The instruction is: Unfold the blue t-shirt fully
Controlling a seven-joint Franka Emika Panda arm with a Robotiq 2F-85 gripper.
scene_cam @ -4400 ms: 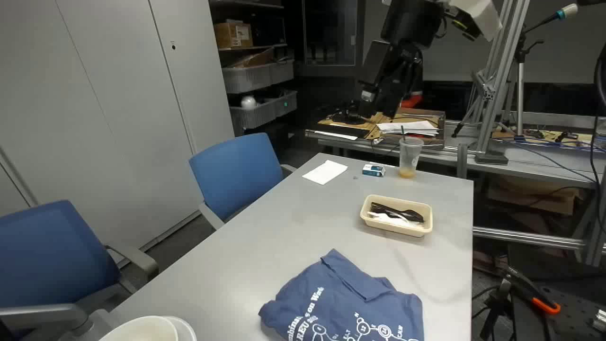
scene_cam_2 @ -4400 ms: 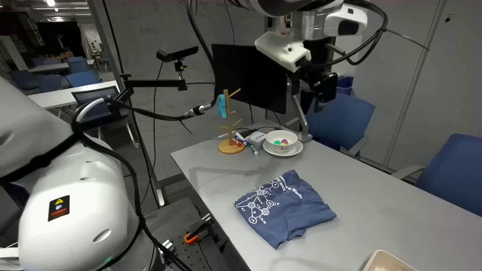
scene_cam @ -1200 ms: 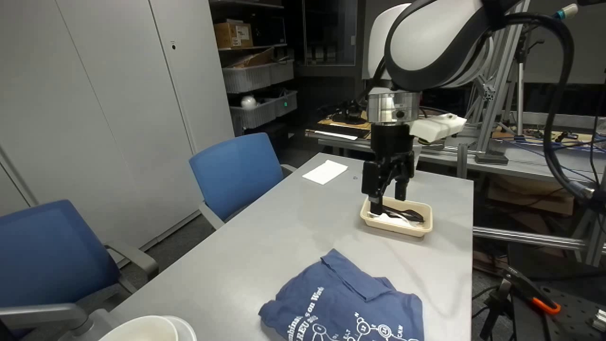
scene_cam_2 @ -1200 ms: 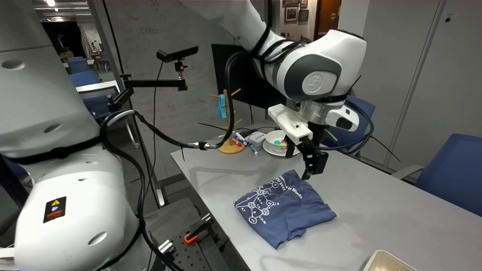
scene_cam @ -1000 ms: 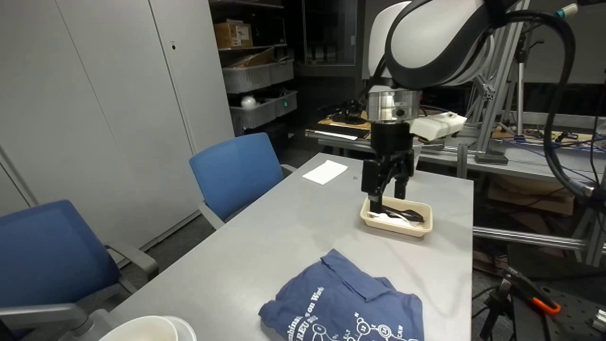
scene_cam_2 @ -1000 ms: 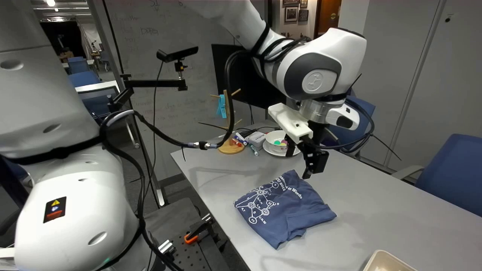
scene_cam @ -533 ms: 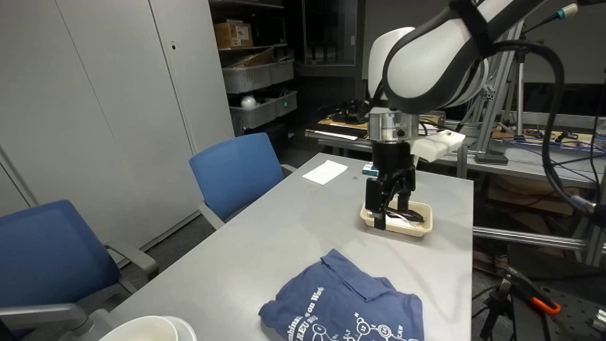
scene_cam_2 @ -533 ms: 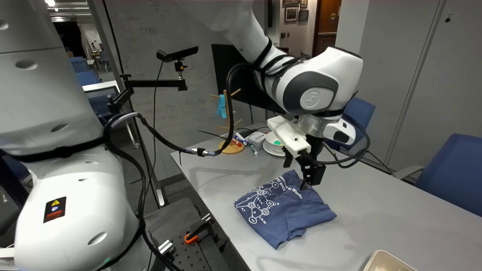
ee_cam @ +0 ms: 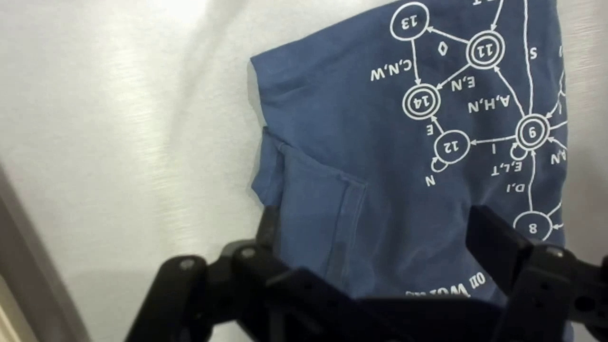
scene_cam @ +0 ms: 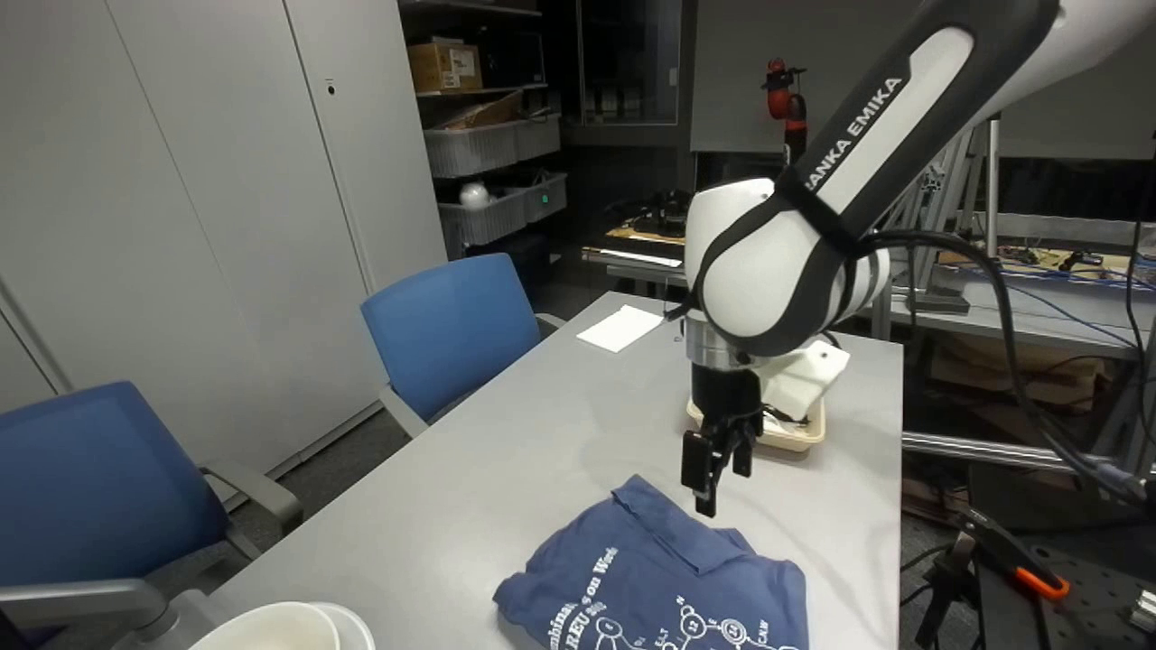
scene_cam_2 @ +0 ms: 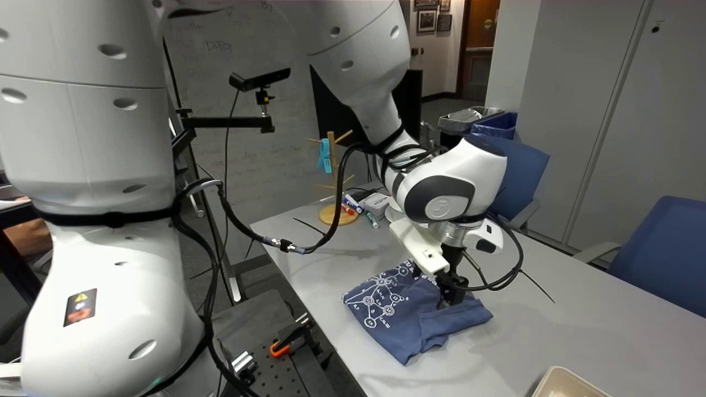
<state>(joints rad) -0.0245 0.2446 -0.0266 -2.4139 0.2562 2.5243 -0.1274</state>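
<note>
T-shirt (ee_cam: 399, 156) lies folded on the table (scene_cam: 470, 487), flap (ee_cam: 311, 209) turned over; gripper (ee_cam: 375, 216) above it, jaws spread, nothing held. Likely step: grasp that flap — best pinch only its top layer, at the hem (ee_cam: 349, 213), then draw outward, low and slow.

Blue chairs (scene_cam: 456, 336) beside a grey table (scene_cam: 515, 451)

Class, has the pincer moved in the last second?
Yes: in an exterior view the pincer has moved down the picture; its tips, which overlapped the tan tray, now show below it, nearer the blue t-shirt.
</note>
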